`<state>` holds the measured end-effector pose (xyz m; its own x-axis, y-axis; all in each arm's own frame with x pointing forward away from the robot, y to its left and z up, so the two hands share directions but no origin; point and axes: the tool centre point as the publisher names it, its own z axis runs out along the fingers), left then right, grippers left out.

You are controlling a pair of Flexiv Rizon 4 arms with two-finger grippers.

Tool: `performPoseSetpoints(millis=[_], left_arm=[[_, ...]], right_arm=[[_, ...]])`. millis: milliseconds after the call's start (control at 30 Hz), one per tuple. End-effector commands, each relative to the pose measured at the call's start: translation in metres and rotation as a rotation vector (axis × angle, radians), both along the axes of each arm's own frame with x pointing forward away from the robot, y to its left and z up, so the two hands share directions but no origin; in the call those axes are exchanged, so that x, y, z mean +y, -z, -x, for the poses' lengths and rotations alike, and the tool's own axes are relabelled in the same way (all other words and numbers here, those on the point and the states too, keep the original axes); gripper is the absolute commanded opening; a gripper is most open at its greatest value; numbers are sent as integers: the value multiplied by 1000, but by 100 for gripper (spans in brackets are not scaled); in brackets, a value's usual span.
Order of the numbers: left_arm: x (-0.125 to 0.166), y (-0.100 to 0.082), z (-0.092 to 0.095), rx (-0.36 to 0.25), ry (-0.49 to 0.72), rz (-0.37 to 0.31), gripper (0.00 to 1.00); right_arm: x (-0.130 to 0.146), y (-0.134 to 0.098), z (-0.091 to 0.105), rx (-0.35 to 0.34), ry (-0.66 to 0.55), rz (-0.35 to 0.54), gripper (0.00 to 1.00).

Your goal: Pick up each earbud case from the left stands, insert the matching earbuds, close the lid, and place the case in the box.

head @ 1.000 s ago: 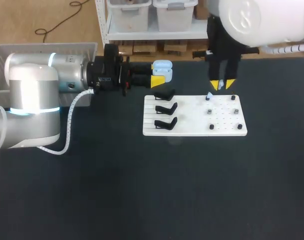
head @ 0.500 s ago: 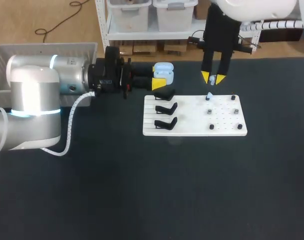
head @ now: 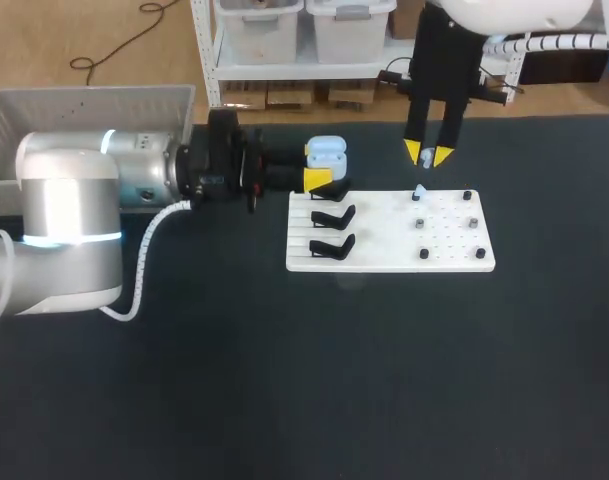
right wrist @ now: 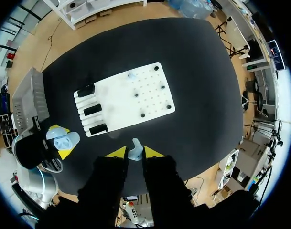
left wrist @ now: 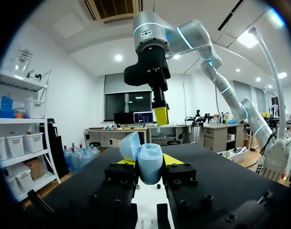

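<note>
My left gripper (head: 320, 165) is shut on a light blue earbud case (left wrist: 149, 161), held upright with the lid (left wrist: 130, 145) open, just behind the white board (head: 389, 232). Three black stands (head: 331, 216) line the board's left edge, all bare. My right gripper (right wrist: 134, 153) hangs above the board's far edge, shut on a small pale blue earbud (right wrist: 134, 150), to the right of the case. A second earbud (head: 419, 193) sits on a peg near the board's far edge.
A grey box (head: 84, 101) stands at the table's far left, behind my left arm. Several small black pegs (head: 424, 254) dot the right half of the board. Dark open tabletop (head: 314, 380) lies in front of the board.
My right gripper has shifted a little left with the earbud. My left gripper with the case has drifted slightly toward the board.
</note>
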<state>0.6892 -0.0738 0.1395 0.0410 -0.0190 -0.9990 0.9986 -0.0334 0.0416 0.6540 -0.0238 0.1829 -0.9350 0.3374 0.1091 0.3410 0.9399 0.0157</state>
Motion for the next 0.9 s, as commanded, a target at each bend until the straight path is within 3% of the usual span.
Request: performPoseSetpoints(millis=[33,767,900], left_arm=[[1,0,1,-6,3,1,0],[-3,2,2,-41,17,6,0],[-3,2,2,-41,17,6,0]], right_arm=[[0,0,1,-4,2,0,0],[0,0,1,-4,2,0,0],[11,-7,2,-29,-3,25,0]])
